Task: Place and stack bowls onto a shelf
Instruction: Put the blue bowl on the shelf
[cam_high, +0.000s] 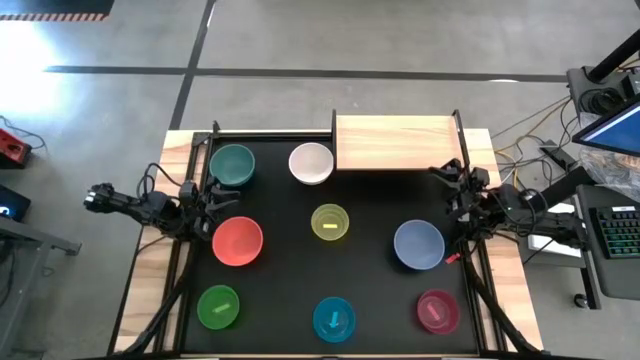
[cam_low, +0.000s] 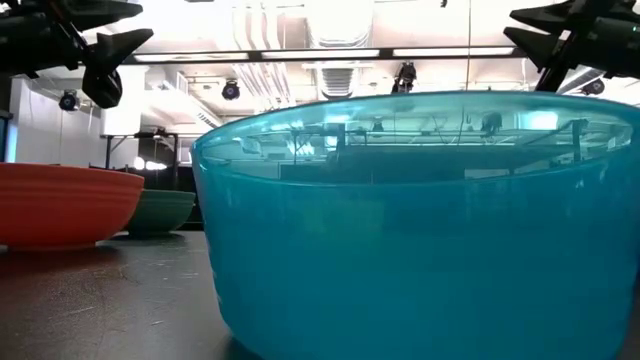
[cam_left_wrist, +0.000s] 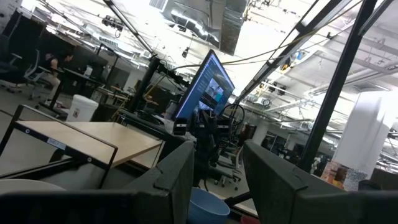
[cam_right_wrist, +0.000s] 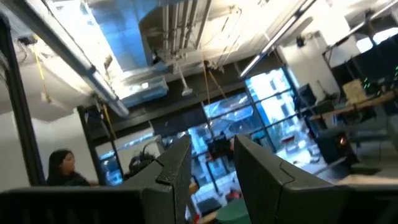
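Note:
Eight bowls sit upright on the black tabletop in the high view: teal (cam_high: 232, 164), white (cam_high: 311, 163), yellow (cam_high: 330, 222), red (cam_high: 238, 241), pale blue (cam_high: 418, 244), green (cam_high: 219, 306), cyan (cam_high: 334, 319) and magenta (cam_high: 438, 311). The pale wood shelf (cam_high: 398, 143) stands at the far edge with nothing on it. My left gripper (cam_high: 212, 200) hovers open at the left edge, between the teal and red bowls. My right gripper (cam_high: 447, 190) hovers open at the right edge, between the shelf and the pale blue bowl. In the low view the cyan bowl (cam_low: 420, 220) fills the front.
Thin black metal supports stand at the shelf's ends (cam_high: 457, 130). The wooden table edge (cam_high: 150, 250) frames the black top. A keyboard and monitor (cam_high: 615, 215) sit to the right, off the table. A person (cam_right_wrist: 62, 168) shows in the room beyond.

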